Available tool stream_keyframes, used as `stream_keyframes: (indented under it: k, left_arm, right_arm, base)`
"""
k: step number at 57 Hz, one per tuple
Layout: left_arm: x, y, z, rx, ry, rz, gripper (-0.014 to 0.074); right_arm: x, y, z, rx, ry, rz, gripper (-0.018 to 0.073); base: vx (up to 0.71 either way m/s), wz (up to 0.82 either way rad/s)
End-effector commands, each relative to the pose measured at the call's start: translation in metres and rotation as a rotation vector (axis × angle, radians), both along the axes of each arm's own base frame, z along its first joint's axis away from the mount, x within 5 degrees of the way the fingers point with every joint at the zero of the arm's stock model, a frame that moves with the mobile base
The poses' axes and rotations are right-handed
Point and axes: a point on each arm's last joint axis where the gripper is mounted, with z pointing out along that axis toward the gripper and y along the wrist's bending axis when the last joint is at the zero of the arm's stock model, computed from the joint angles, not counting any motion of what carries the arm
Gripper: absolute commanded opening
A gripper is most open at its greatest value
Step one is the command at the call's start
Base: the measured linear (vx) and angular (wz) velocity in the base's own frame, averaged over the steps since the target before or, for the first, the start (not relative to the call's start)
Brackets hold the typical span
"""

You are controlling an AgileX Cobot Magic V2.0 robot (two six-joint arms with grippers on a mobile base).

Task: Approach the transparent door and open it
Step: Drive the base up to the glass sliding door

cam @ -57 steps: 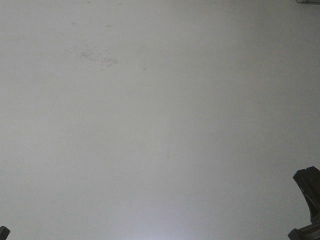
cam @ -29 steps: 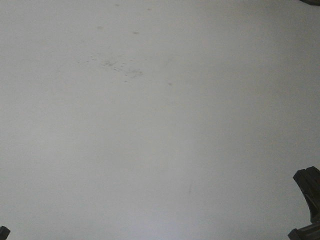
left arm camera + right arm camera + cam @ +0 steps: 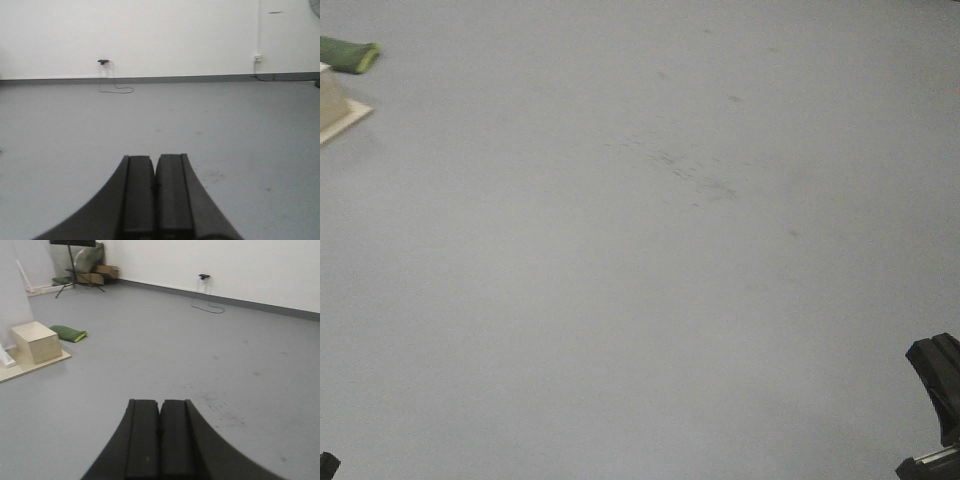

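The transparent door shows only at the far left edge of the right wrist view. My left gripper [image 3: 155,159] is shut, its two dark pads pressed together with nothing between them, and it points over bare grey floor toward a white wall. My right gripper [image 3: 160,402] is likewise shut and holds nothing, aimed across the floor. In the front view dark arm parts show, one at the bottom right corner [image 3: 938,400] and a sliver at the bottom left.
A wooden box [image 3: 36,342] stands on a pale board [image 3: 30,367] at the left, with a green cushion [image 3: 68,333] beside it. The same cushion [image 3: 348,54] and board [image 3: 338,115] appear top left in the front view. A cable [image 3: 116,90] trails from a wall socket. A tripod and boxes [image 3: 82,270] fill the far corner.
The front view has swung: the floor speckles slid right and down, and the green cushion and pale board came into view at top left. The floor looks bluer now.
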Motion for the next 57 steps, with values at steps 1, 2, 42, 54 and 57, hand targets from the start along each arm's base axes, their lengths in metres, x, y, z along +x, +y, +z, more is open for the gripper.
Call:
stream_keyframes:
  k: [1, 2, 42, 54, 57]
  left_arm:
    - [-0.0005, 0.0008, 0.0039, -0.028, -0.079, 0.004, -0.0006]
    - [-0.0005, 0.0008, 0.0039, -0.028, -0.079, 0.004, -0.0006]
    - [-0.0005, 0.0008, 0.0039, -0.028, -0.079, 0.004, -0.0006]
    - [-0.0005, 0.0008, 0.0039, -0.028, -0.079, 0.004, -0.0006]
    - [-0.0005, 0.0008, 0.0039, -0.028, -0.079, 0.004, -0.0006]
  right_arm:
    - [-0.0002, -0.0007, 0.0066, 0.018, -0.091, -0.009, 0.0001]
    - [-0.0002, -0.0007, 0.0066, 0.018, -0.091, -0.009, 0.0001]
    - [-0.0002, -0.0007, 0.0066, 0.018, -0.091, -0.009, 0.0001]
    - [-0.0002, -0.0007, 0.0066, 0.018, -0.091, -0.009, 0.0001]
    - [-0.0002, -0.0007, 0.0067, 0.018, -0.092, -0.009, 0.0001]
  base:
    - [0.50, 0.71]
    - [0.50, 0.71]
    - [0.49, 0.61]
    - [0.48, 0.57]
    - [0.49, 0.58]
